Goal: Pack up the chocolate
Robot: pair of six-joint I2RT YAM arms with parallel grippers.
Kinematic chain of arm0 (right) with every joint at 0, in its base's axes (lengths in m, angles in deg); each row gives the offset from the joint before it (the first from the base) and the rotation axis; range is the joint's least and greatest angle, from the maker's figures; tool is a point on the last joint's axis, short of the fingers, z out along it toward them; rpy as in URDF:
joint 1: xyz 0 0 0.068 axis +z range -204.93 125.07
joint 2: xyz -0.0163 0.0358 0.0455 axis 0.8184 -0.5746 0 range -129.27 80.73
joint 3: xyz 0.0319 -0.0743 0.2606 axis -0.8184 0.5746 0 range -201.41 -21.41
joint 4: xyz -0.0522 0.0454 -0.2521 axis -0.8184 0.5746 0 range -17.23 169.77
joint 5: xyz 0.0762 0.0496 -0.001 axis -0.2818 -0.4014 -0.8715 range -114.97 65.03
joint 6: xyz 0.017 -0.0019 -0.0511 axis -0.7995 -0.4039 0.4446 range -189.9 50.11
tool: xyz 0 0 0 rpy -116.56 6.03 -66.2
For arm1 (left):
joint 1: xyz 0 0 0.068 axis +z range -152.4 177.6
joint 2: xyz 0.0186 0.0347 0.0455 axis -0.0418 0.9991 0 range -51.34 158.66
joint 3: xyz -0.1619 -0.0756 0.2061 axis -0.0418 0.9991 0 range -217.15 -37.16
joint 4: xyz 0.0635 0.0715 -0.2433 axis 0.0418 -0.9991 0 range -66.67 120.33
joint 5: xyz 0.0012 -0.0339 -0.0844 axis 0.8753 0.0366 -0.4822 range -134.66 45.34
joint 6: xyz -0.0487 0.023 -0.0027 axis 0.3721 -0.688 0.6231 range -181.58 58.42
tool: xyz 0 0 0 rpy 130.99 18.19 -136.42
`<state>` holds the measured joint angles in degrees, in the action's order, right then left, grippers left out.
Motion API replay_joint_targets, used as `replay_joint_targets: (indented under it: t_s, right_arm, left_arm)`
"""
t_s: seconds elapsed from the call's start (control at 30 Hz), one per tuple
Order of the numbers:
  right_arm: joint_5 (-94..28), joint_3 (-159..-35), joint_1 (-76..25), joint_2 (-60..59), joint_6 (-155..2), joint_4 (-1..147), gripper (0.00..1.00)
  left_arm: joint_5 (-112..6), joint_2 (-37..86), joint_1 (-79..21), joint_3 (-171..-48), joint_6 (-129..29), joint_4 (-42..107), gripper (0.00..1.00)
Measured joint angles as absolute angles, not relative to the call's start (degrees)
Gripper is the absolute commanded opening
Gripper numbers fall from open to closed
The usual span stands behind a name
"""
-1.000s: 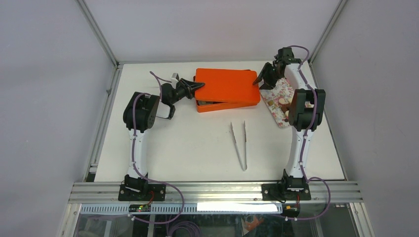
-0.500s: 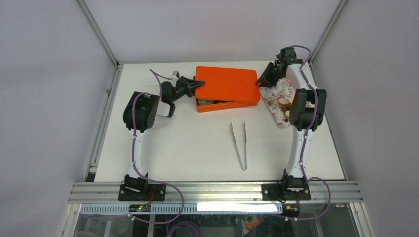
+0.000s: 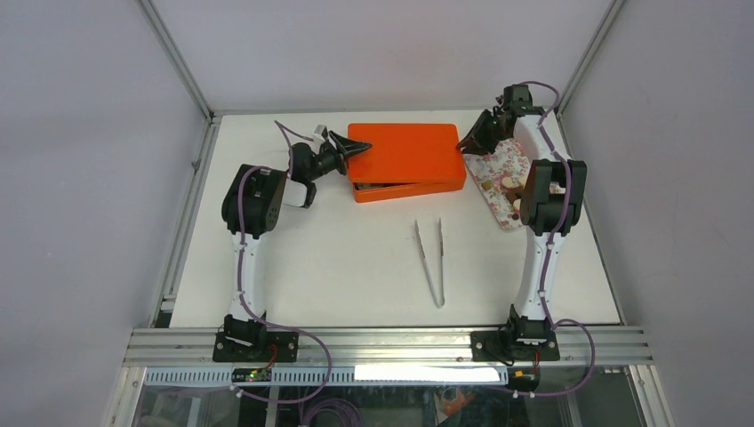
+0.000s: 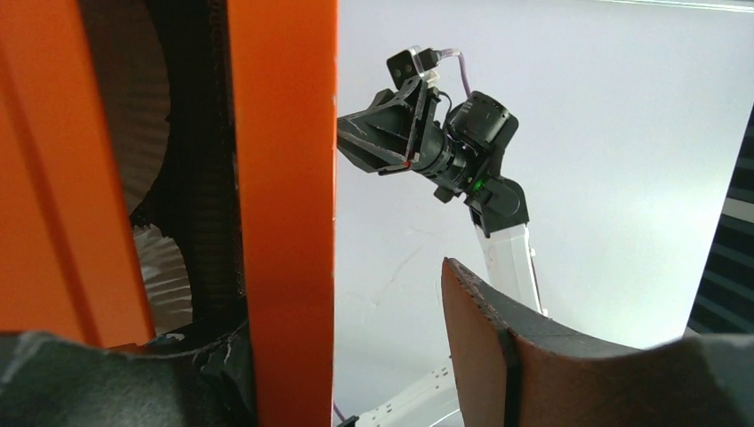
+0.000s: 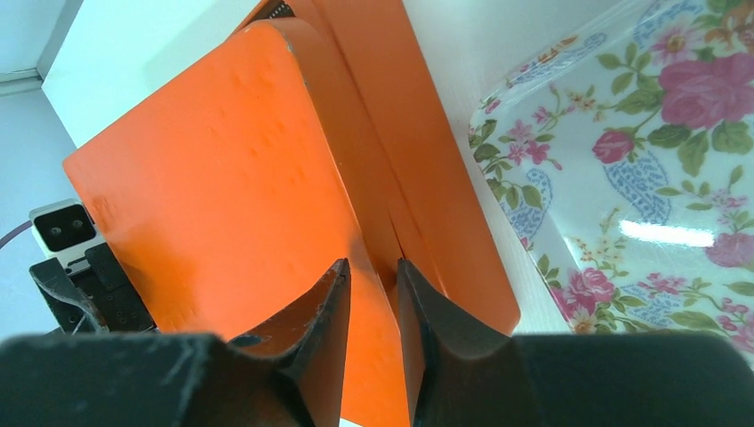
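An orange lid (image 3: 407, 156) lies askew over its orange box (image 3: 405, 189) at the back centre. My left gripper (image 3: 359, 148) is at the lid's left end. In the left wrist view it (image 4: 356, 311) stands open, with the lid's rim (image 4: 284, 178) between the jaws and a gap to the brown pad (image 4: 480, 347). My right gripper (image 3: 464, 142) is at the lid's right end. Its fingers (image 5: 373, 271) are shut on the lid's edge (image 5: 267, 178). A few small chocolate pieces (image 3: 513, 184) lie on the floral tray (image 3: 492, 169), partly hidden by the right arm.
Metal tweezers (image 3: 429, 258) lie on the white table in front of the box. White fluted paper cups (image 4: 151, 116) show inside the box under the lid. The floral tray (image 5: 640, 160) sits close beside the box's right end. Frame posts stand at the back corners.
My left gripper has opened and let go of the lid's left end. My right gripper has closed on the lid's right edge. The lid now sits squarer over the box.
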<state>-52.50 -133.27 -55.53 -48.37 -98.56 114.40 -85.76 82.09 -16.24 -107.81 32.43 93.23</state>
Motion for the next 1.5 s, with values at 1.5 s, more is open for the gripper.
replay_joint_targets:
  t_s: [1.5]
  right_arm:
    - [-55.4, -130.9, -56.5, -47.6, -100.8, 111.4, 0.46]
  left_arm:
    - [-85.4, 71.9, -17.8, -122.8, -4.7, 27.8, 0.73]
